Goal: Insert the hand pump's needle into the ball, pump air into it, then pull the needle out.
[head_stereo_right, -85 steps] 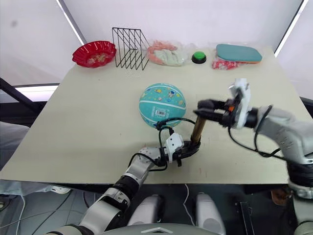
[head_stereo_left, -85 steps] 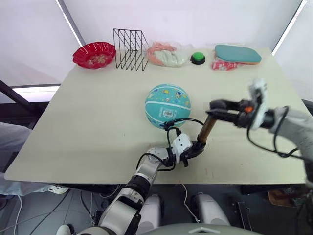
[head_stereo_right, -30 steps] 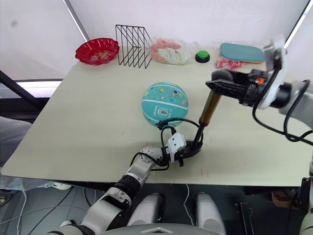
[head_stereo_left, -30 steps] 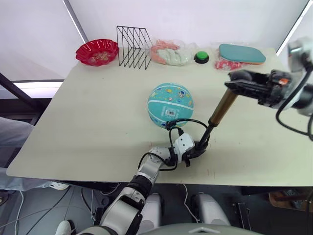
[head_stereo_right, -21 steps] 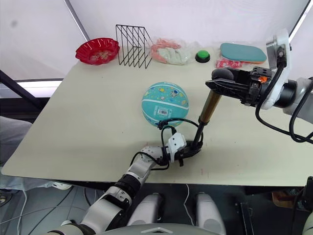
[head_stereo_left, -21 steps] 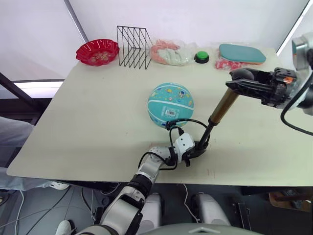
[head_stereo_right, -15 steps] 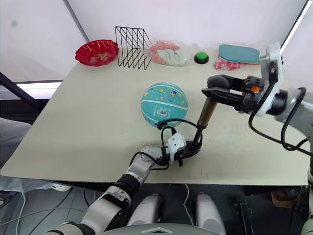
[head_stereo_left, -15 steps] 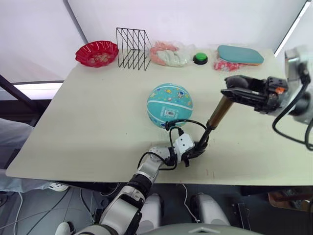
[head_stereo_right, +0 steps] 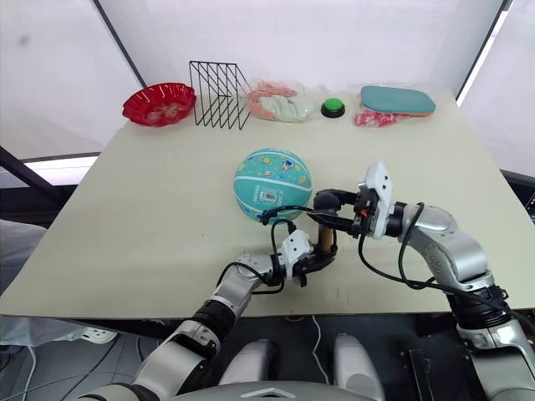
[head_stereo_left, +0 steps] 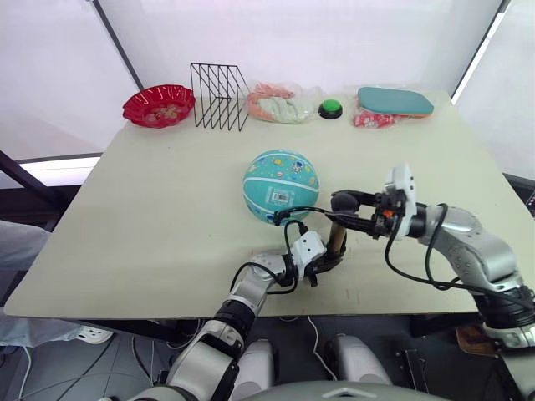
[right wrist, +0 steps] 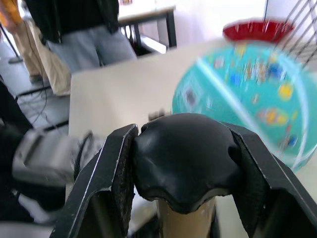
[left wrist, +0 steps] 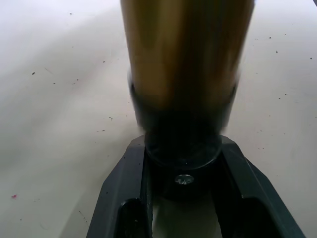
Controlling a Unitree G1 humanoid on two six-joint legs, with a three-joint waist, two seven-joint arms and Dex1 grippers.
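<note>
The teal ball (head_stereo_left: 281, 185) rests at the table's middle, barcode sticker facing me. Just in front and to its right the hand pump (head_stereo_left: 337, 240) stands upright, only a short bronze length showing. My left gripper (head_stereo_left: 324, 260) is shut on its black bottom cap (left wrist: 183, 148), one finger (left wrist: 126, 198) on each side. My right gripper (head_stereo_left: 339, 201) is shut on the black top knob (right wrist: 181, 153), low over the cylinder. The thin black hose (head_stereo_left: 303, 211) arcs from the pump to the ball's near side; the needle is too small to make out.
Along the far edge stand a red bowl (head_stereo_left: 159, 104), a black wire rack (head_stereo_left: 219, 96), a plastic bag of pink and white items (head_stereo_left: 276, 102), a green button (head_stereo_left: 332, 107) and a flat teal pad (head_stereo_left: 394, 100). People stand beyond the table (right wrist: 74, 25).
My right gripper has come down and inward with the knob, pushing the pump's extended shaft into the cylinder. The left gripper still holds the base in place. The camera view shifted slightly.
</note>
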